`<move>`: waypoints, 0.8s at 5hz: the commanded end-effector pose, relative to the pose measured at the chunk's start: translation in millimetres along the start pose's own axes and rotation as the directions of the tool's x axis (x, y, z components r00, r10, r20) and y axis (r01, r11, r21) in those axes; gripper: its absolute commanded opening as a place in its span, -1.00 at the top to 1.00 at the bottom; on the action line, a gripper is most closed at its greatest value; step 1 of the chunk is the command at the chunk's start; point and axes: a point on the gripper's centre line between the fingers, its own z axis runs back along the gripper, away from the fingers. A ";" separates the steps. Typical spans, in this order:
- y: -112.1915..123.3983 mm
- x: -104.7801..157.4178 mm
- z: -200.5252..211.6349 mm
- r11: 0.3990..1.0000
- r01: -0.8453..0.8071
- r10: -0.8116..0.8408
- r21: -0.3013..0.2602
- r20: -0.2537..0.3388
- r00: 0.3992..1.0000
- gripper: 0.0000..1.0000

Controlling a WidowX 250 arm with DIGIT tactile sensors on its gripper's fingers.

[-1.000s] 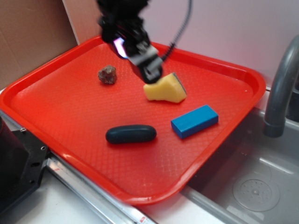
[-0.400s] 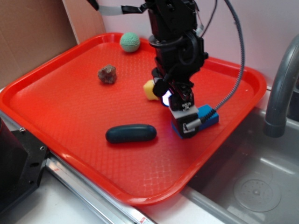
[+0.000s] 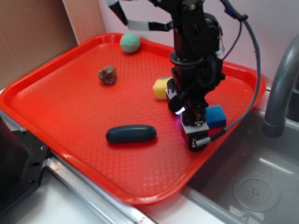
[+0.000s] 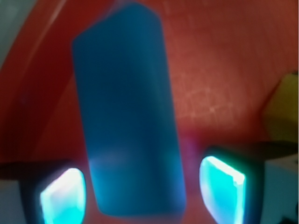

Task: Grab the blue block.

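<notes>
Seen from outside: black robot gripper (image 3: 193,133) lowered onto the right part of the red plastic tray (image 3: 56,88), right above the small flat bright-blue rectangular block (image 3: 216,116), with only the far end of that block showing behind the arm. In the wrist view, the blue block (image 4: 128,116) lying lengthwise between the two fingers, one glowing pad (image 4: 63,196) on the left and another (image 4: 222,186) on the right, jaws spread apart, a gap of red tray visible on the right side of the block, left pad just beside it or perhaps touching, cannot tell. Not clamped yet. Behind the arm, a yellow sponge (image 3: 161,88), partly hidden, near the block. Toward the front of the tray, a dark oblong pill-shaped object (image 3: 131,134), well apart from the gripper. Further left, a small brown rough stone (image 3: 107,74); at the far rim, a green ball (image 3: 130,42). To the right of the tray, a grey metal sink (image 3: 252,182) with a grey faucet (image 3: 280,88).
</notes>
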 end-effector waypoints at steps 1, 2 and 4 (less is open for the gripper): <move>-10.4 -1.3 -0.6 0.999 -0.016 0.015 0.039 0.025 1.000 1.00; -7.5 -3.0 2.2 0.999 -0.040 0.039 0.036 0.024 0.999 1.00; 28.1 -40.0 96.7 0.969 -0.203 0.216 -0.142 0.083 0.973 1.00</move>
